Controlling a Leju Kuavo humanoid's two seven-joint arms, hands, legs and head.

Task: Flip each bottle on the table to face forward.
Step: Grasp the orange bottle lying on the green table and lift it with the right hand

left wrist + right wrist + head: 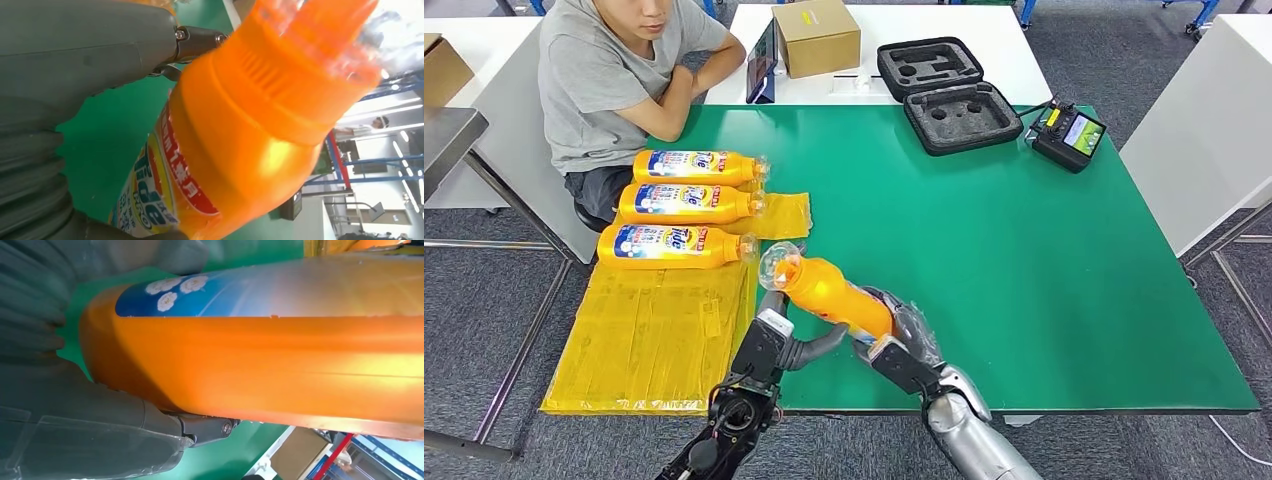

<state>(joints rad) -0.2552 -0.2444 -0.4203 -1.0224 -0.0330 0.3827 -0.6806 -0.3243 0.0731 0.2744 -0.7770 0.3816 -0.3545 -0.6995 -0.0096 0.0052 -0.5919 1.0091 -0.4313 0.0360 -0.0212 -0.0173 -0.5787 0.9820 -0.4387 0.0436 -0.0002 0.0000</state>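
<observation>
Both hands clamped one orange plastic detergent bottle [832,295] above the green table [1024,280], just beside three labelled bottles [679,208] lying face-up: right hand [902,345] at its base, left hand [779,335] near its clear cap. Smooth plastic could slip mid-turn and knock them

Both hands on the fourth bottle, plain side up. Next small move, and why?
Probably roll the held bottle between the left hand and right hand until its label faces up. The three bottles on the yellow sheet already show theirs; this one's shows on the underside in the left wrist view.
</observation>
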